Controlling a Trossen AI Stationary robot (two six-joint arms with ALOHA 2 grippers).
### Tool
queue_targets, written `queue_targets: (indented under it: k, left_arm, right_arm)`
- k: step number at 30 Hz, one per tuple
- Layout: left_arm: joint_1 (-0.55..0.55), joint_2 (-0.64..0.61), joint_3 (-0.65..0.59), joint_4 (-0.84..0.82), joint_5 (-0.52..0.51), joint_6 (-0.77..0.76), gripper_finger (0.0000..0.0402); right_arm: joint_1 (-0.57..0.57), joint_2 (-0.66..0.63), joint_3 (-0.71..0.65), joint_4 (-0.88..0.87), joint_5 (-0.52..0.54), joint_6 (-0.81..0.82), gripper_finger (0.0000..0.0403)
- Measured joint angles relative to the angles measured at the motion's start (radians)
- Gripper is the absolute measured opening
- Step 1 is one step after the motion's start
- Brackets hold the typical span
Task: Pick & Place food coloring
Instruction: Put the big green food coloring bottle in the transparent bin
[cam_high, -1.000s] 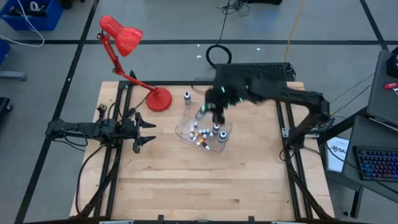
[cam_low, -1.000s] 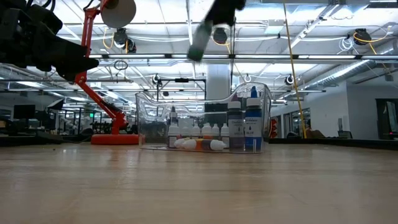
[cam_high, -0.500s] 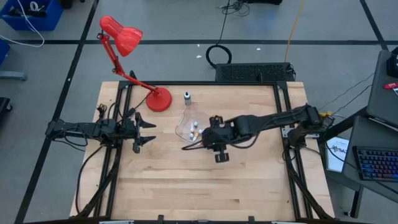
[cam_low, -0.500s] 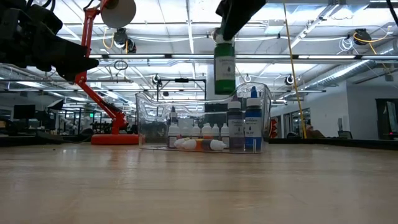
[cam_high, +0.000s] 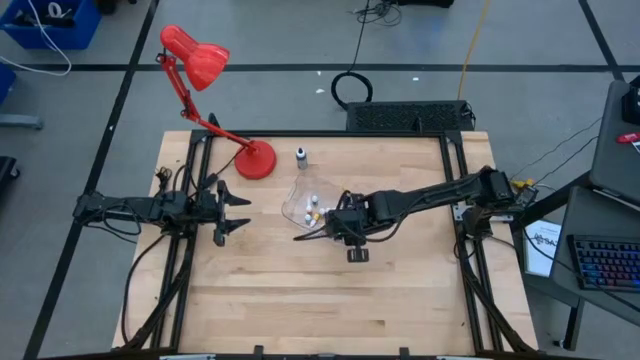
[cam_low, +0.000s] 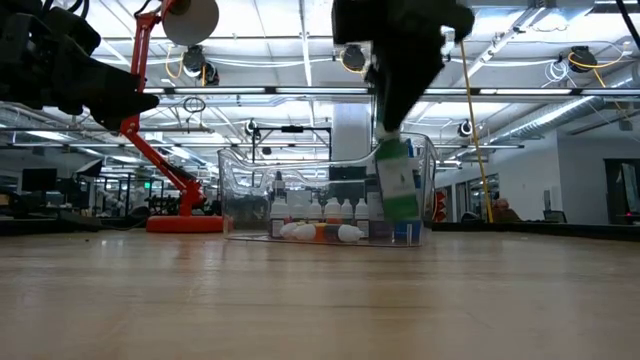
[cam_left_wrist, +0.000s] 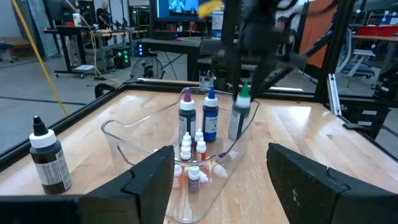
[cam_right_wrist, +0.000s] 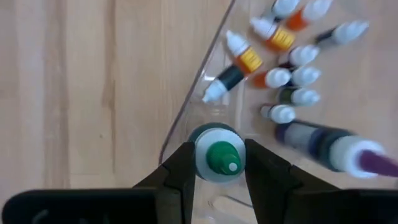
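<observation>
Place step in hand — right pincer (cam_right_wrist: 217, 163) clamped on green bottle (cam_low: 398, 182), tilted at clear tray (cam_left_wrist: 134, 126) rim, desk centre, 3 o'clock side. Next: lower, straighten, release. Left pincer (cam_high: 222, 210) half open, empty — 9 o'clock.

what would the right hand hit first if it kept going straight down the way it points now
Probably the floor of the clear tray: the right hand points down, shut on the green bottle, beside the tray's near wall. Depth is unclear; it could clip that rim.

My right tool (cam_high: 352, 243) hangs over the clear tray (cam_high: 297, 200) mid-bench (cam_high: 300, 300); my left tool (cam_high: 232, 210) waits near the red lamp (cam_high: 200, 60). One bottle (cam_high: 300, 156) stands behind the tray.
</observation>
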Motion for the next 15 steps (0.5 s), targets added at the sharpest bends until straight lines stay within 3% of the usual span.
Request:
queue_targets:
  k: [6,15]
  left_arm:
    - [0.0,0.0,0.0,0.0,0.0,0.0,0.0253]
    - [0.0,0.0,0.0,0.0,0.0,0.0,0.0253]
  right_arm:
    - [-0.019,-0.004,-0.11,0.109,-0.059,0.009,0.0099]
    - [-0.022,-0.014,-0.127,0.129,-0.066,0.014,0.0099]
